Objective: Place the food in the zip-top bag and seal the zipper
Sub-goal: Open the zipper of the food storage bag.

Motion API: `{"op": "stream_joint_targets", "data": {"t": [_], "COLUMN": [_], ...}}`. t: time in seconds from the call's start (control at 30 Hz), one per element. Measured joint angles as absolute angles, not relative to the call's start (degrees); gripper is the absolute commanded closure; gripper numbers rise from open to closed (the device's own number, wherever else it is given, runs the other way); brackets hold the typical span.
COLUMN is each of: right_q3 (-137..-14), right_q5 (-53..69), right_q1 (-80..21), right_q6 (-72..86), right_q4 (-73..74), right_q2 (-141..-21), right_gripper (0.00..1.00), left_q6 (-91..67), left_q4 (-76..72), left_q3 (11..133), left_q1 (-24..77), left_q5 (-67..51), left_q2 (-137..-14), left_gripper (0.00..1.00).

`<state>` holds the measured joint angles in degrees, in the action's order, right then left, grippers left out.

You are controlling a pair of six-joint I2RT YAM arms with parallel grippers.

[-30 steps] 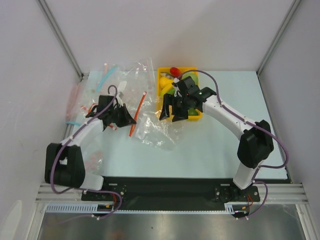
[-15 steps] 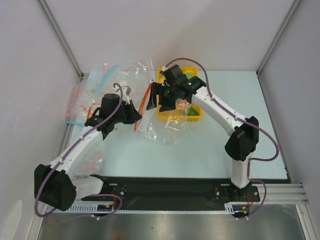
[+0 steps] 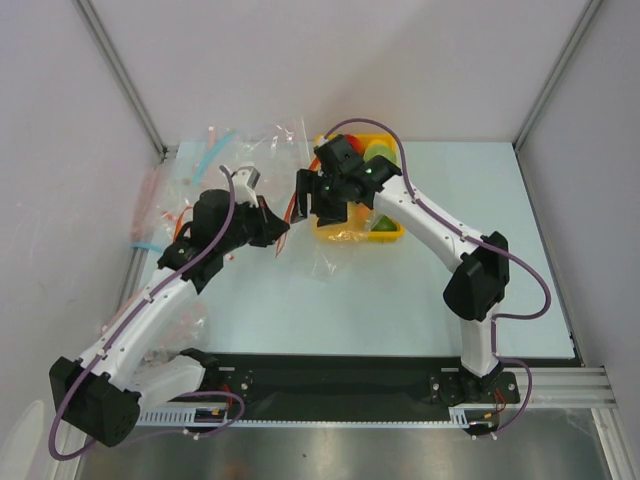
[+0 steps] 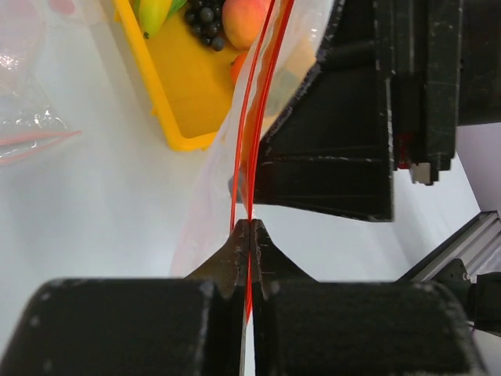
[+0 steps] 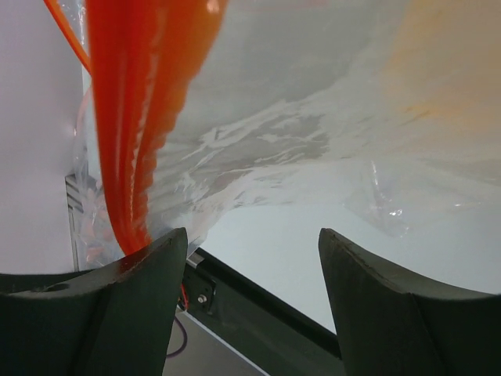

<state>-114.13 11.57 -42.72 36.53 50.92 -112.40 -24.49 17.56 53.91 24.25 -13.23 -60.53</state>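
Jaws of your left gripper (image 4: pixel 249 235) clamped on zipper (image 4: pixel 254 117): thin red strip edging clear, crinkled zip-top bag (image 5: pixel 313 117), held up mid-counter, just left of yellow tray (image 4: pixel 168 117). Right gripper (image 5: pixel 250 243) jaws wide apart beneath bag. Tray holds banana (image 4: pixel 153 12), grape bunch (image 4: pixel 205 19), peach (image 4: pixel 244 19).

Left gripper (image 4: pixel 249 229) jaws tight on the red zipper (image 4: pixel 252 168), yellow tray (image 4: pixel 168 110) with peach (image 4: pixel 244 17), grapes (image 4: pixel 205 19) and banana (image 4: pixel 155 12) beyond.

The right gripper (image 3: pixel 318 196) hides most of the yellow tray (image 3: pixel 392 238).
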Motion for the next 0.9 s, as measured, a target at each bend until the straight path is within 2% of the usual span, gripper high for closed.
{"op": "stream_joint_targets", "data": {"t": [0.23, 0.57, 0.9], "right_q3": [-111.94, -104.73, -104.44], "right_q5": [9.06, 4.93, 3.57], "right_q1": [-42.81, -42.50, -42.37], "right_q6": [37.08, 37.78, 39.09], "right_q4": [48.42, 42.22, 40.38], "right_q2": [-110.02, -100.07, -99.77], "right_gripper": [0.25, 0.25, 0.26], "left_q6": [-26.09, -26.96, -26.30], "left_q4": [17.26, 17.30, 17.30], "left_q3": [53.78, 53.69, 53.91], "left_q1": [25.41, 25.74, 26.92], "left_q5": [-13.23, -13.26, -13.72], "left_q2": [-60.31, -60.36, -61.67], "left_gripper": [1.00, 1.00, 0.99]}}
